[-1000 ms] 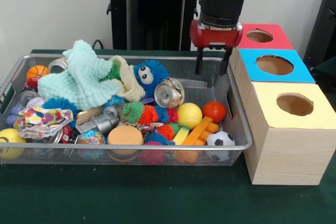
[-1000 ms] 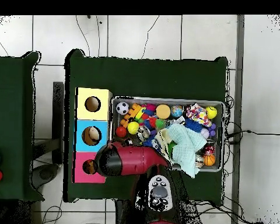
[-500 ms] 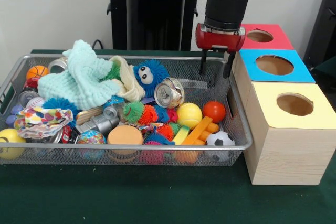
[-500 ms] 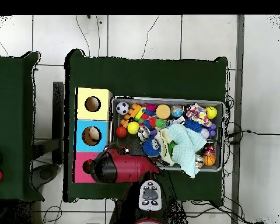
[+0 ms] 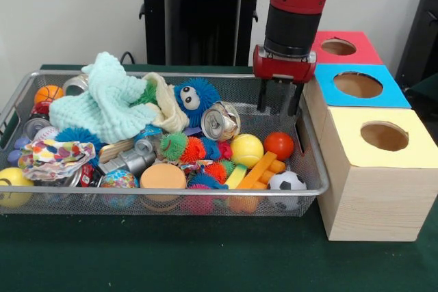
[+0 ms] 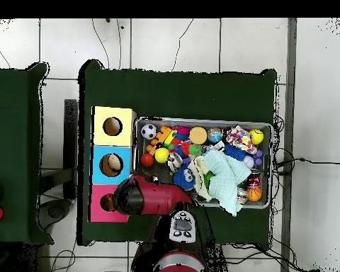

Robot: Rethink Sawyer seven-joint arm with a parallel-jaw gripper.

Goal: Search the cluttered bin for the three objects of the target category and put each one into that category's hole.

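The wire-mesh bin [image 5: 312,155] is full of toys. The mint-green waffle cloth [image 5: 102,104] lies heaped at its far left, and the cream cloth [image 5: 166,104] is tucked against its right side. The polka-dot cloth [image 5: 55,152] lies at the near left. My gripper [image 5: 277,102] is open and empty, hanging over the bin's far right corner, above the mesh. The yellow box's hole [image 5: 384,136] is to the right of the bin. In the overhead view the arm [image 6: 134,197] hides the gripper. That view also shows the bin [image 6: 201,120], mint cloth [image 6: 226,173], polka-dot cloth [image 6: 238,136] and hole [image 6: 112,127].
The blue-faced box [image 5: 357,85] and the red-faced box [image 5: 339,47] stand behind the yellow one. A crushed can [image 5: 220,121], a blue spiky ball with eyes [image 5: 195,97], a yellow ball [image 5: 246,150], a red ball [image 5: 278,146] and a football [image 5: 287,182] lie under and near the gripper.
The gripper swung slightly right towards the boxes, then came back and lower over the bin's far right corner. It stayed open. The cloths have not moved.
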